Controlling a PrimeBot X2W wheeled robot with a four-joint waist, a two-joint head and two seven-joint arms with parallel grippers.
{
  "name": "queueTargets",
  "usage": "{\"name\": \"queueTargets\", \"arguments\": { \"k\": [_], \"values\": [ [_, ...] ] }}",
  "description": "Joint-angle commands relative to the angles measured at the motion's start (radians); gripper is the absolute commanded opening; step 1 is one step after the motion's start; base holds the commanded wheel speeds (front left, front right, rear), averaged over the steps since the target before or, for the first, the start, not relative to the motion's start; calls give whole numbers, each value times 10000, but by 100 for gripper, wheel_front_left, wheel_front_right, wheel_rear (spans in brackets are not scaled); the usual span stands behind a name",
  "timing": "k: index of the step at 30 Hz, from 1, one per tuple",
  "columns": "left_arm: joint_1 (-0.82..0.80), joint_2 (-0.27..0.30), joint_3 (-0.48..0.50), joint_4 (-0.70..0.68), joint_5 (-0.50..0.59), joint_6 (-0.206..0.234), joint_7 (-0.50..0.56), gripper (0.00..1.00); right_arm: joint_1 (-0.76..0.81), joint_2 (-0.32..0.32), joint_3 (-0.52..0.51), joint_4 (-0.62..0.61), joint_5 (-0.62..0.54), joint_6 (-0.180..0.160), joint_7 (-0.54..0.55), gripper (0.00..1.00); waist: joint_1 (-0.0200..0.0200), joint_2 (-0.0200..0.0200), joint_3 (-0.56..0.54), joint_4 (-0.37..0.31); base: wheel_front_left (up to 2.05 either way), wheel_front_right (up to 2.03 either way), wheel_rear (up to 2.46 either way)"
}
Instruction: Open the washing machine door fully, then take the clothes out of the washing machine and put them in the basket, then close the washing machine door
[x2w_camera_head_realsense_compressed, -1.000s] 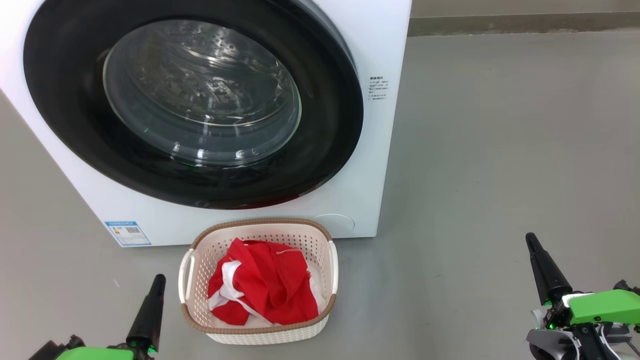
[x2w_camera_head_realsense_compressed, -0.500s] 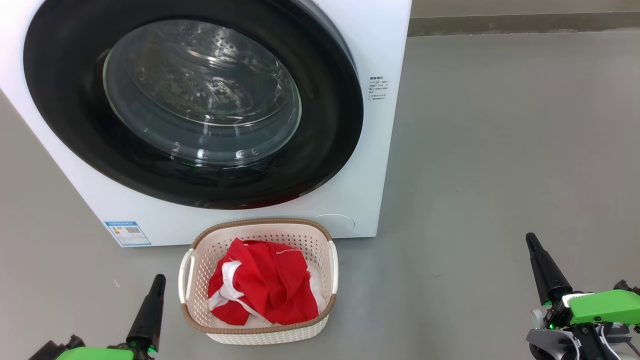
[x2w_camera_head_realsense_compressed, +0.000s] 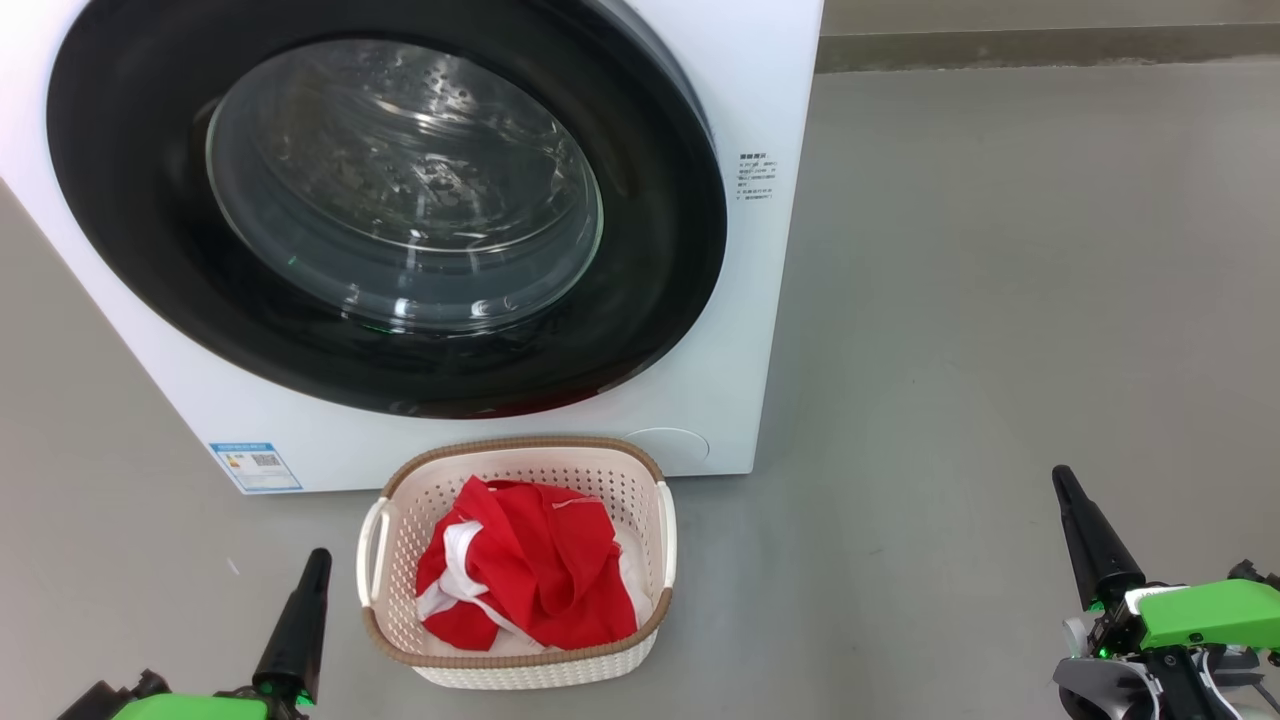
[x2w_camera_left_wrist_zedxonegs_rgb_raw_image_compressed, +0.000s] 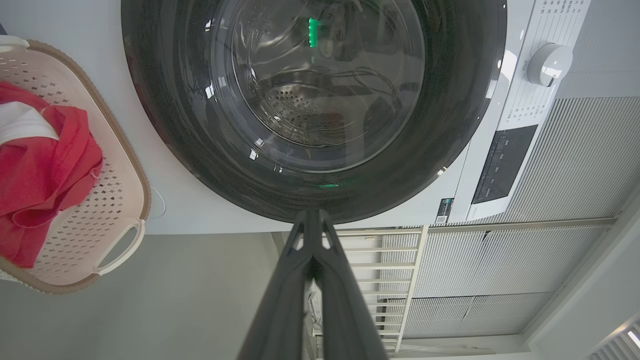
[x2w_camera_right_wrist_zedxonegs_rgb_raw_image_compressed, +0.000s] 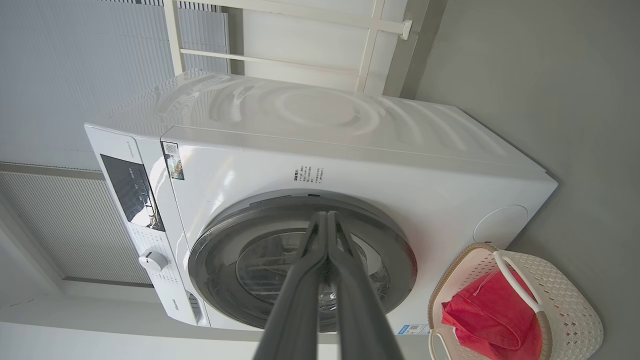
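Observation:
The washing machine (x2w_camera_head_realsense_compressed: 745, 300) (x2w_camera_right_wrist_zedxonegs_rgb_raw_image_compressed: 380, 165) stands ahead with its round black-rimmed door (x2w_camera_head_realsense_compressed: 150, 240) (x2w_camera_left_wrist_zedxonegs_rgb_raw_image_compressed: 450, 125) (x2w_camera_right_wrist_zedxonegs_rgb_raw_image_compressed: 210, 250) shut flat against the front. Through the glass I see the steel drum with nothing red in it. The cream basket (x2w_camera_head_realsense_compressed: 520, 455) (x2w_camera_left_wrist_zedxonegs_rgb_raw_image_compressed: 115, 200) (x2w_camera_right_wrist_zedxonegs_rgb_raw_image_compressed: 565, 300) sits on the floor just before the machine, holding the red clothes (x2w_camera_head_realsense_compressed: 530, 570) (x2w_camera_left_wrist_zedxonegs_rgb_raw_image_compressed: 40, 170) (x2w_camera_right_wrist_zedxonegs_rgb_raw_image_compressed: 480, 320) with white trim. My left gripper (x2w_camera_head_realsense_compressed: 318, 556) (x2w_camera_left_wrist_zedxonegs_rgb_raw_image_compressed: 311, 214) is shut and empty, left of the basket. My right gripper (x2w_camera_head_realsense_compressed: 1060, 475) (x2w_camera_right_wrist_zedxonegs_rgb_raw_image_compressed: 326, 216) is shut and empty, far right.
Grey floor (x2w_camera_head_realsense_compressed: 1000, 300) spreads wide to the right of the machine. A blue label (x2w_camera_head_realsense_compressed: 255, 466) sits on the machine's lower front. The control panel and dial (x2w_camera_left_wrist_zedxonegs_rgb_raw_image_compressed: 549, 64) (x2w_camera_right_wrist_zedxonegs_rgb_raw_image_compressed: 152, 260) are on its upper front. A ribbed white wall and railing stand behind.

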Motion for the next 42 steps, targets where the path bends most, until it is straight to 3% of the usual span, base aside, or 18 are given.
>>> {"name": "queueTargets", "arguments": {
  "k": [1,42],
  "values": [
    [-391,99,357,-209,-65,-63,38,0,-422,-57,141,-299,-5,-7,54,0,0,0,0,0,0,0,0],
    [-391,99,354,-210,-68,-63,35,0,-424,-46,124,-298,-19,-7,67,0,0,0,0,0,0,0,0]
  ]
}}
